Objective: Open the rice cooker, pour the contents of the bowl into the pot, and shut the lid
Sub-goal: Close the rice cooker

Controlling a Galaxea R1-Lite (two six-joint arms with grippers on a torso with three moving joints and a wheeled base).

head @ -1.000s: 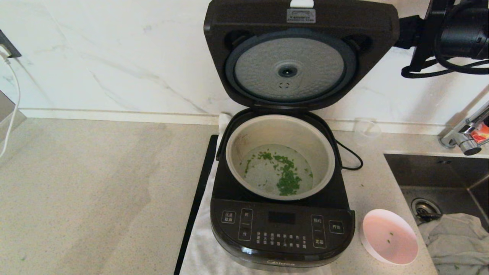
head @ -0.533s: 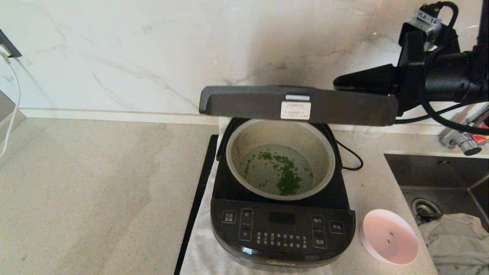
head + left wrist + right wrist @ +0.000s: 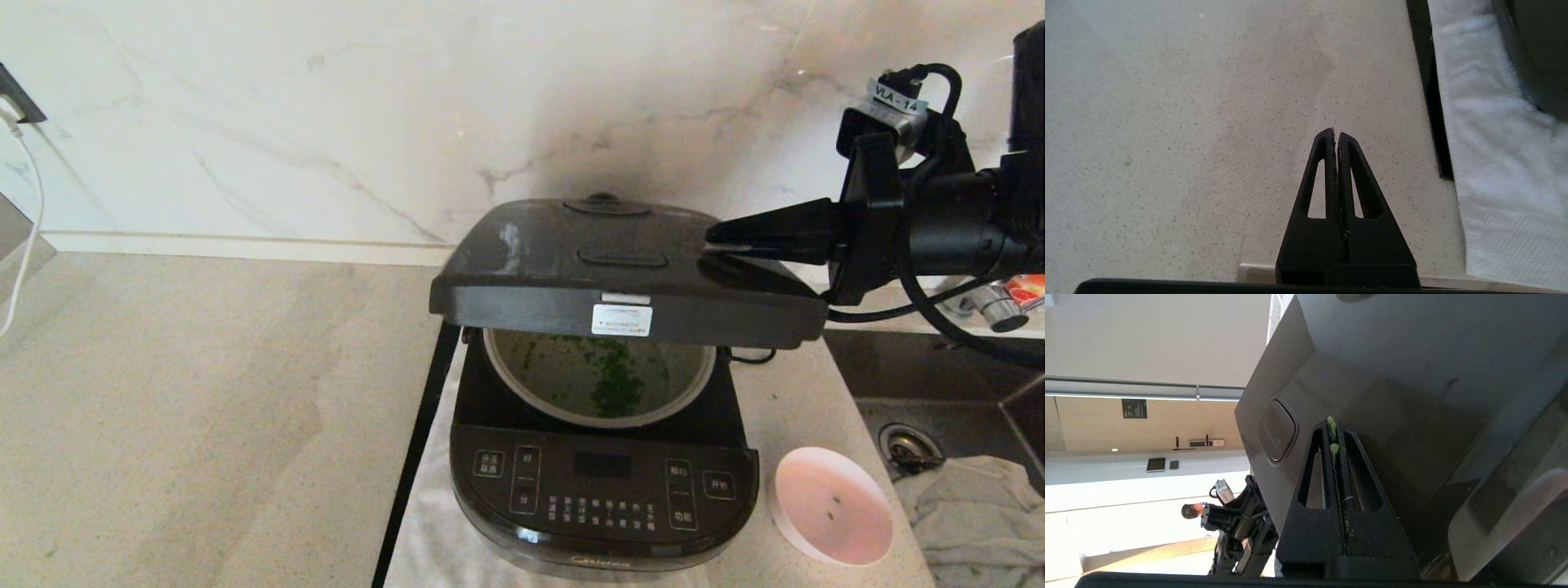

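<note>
The black rice cooker (image 3: 604,482) stands mid-counter with its lid (image 3: 604,261) swung most of the way down, a gap left at the front. Through that gap shows the pale pot (image 3: 600,418), holding green bits in liquid (image 3: 614,392). My right gripper (image 3: 718,237) is shut, its tip lying on the lid's top right, near the latch button (image 3: 622,258). In the right wrist view, green bits cling between the fingertips of that gripper (image 3: 1334,426) over the lid (image 3: 1392,355). The pinkish bowl (image 3: 833,506) sits right of the cooker, nearly empty. My left gripper (image 3: 1336,134) hangs shut over bare counter.
A white towel (image 3: 424,523) lies under the cooker, with a black strip (image 3: 416,457) along its left edge. To the right are a steel sink (image 3: 939,384) holding a grey cloth (image 3: 980,498) and a faucet (image 3: 992,306). The marble wall stands close behind.
The lid has swung from fully upright down to nearly horizontal over the pot. My right gripper came down with it, its tip now resting on the lid's top.
</note>
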